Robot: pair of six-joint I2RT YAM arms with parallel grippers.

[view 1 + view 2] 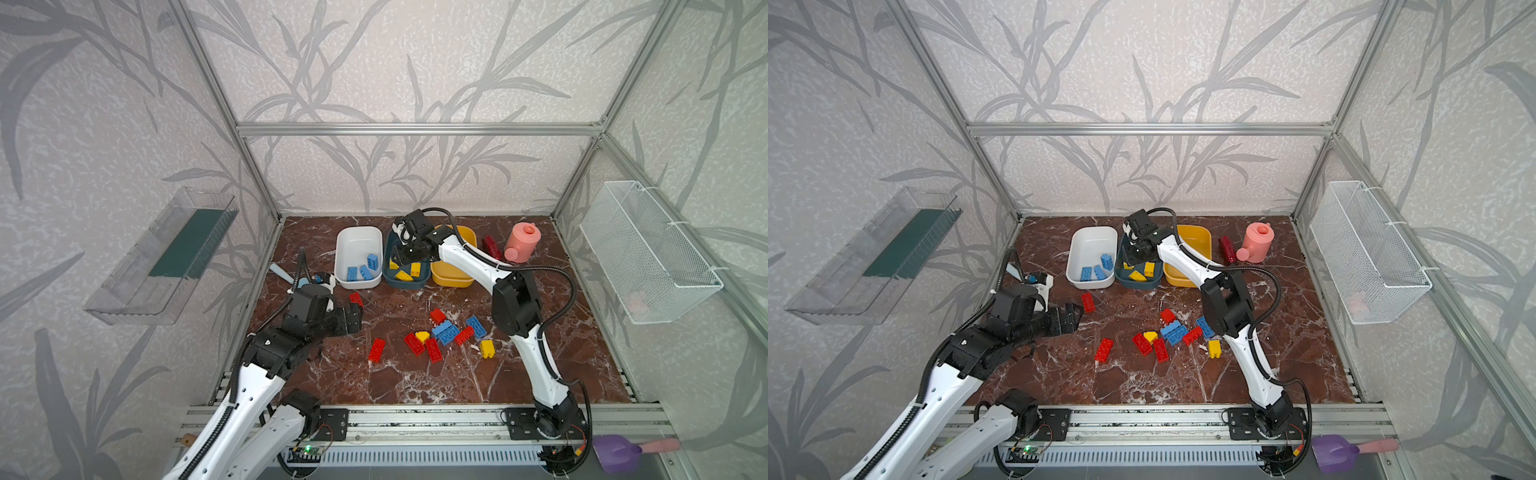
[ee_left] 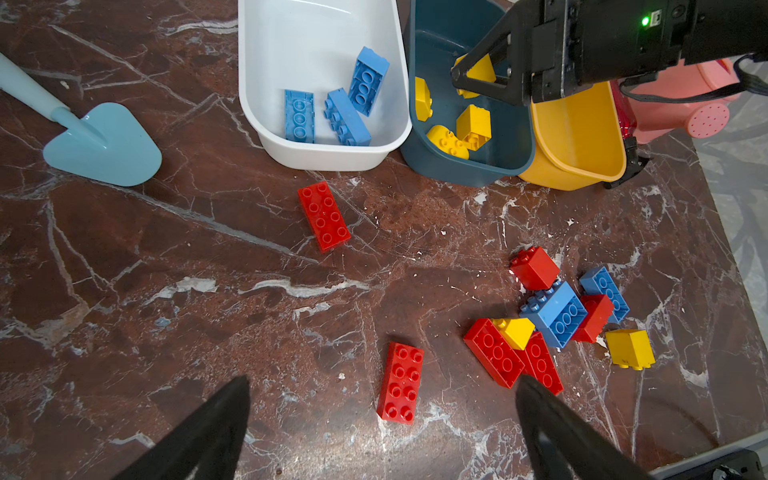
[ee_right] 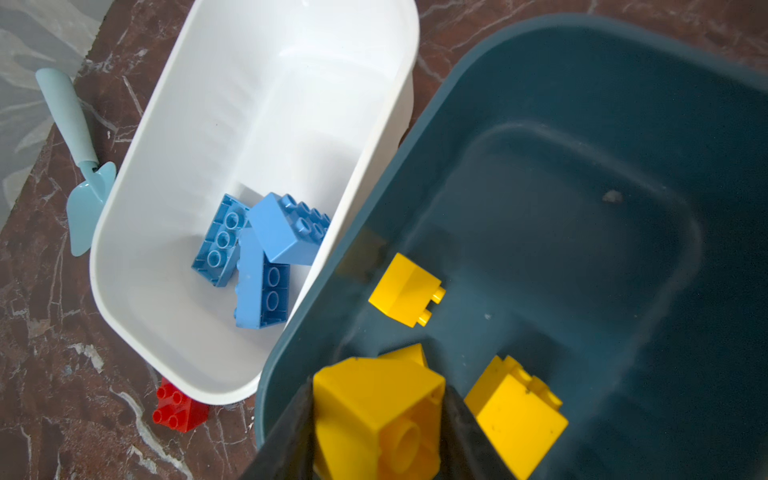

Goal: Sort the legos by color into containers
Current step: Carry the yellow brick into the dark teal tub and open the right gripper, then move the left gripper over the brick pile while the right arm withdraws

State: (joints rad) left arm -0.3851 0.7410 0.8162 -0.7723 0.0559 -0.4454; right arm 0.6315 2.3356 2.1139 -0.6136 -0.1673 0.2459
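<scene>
My right gripper [image 3: 378,415] is shut on a yellow lego [image 3: 374,407], hanging over the dark teal container [image 1: 415,283], which holds three more yellow legos [image 3: 407,289]. To its left, the white container [image 1: 339,257] holds three blue legos [image 1: 363,268]; to its right, the yellow container [image 1: 451,279] shows no bricks. Loose red, blue and yellow legos [image 1: 446,332] lie in a pile mid-table. My left gripper [image 2: 383,380] stands open well above the table with a flat red lego [image 2: 401,382] lying beneath and beyond its fingers. Another red lego [image 2: 324,216] lies nearer the tubs.
A pink watering can [image 1: 521,243] and a red cylinder [image 1: 492,246] stand right of the tubs. A light blue trowel [image 2: 104,145] lies at the table's left edge. A wire basket [image 1: 652,253] and a clear tray [image 1: 166,257] hang on the side walls.
</scene>
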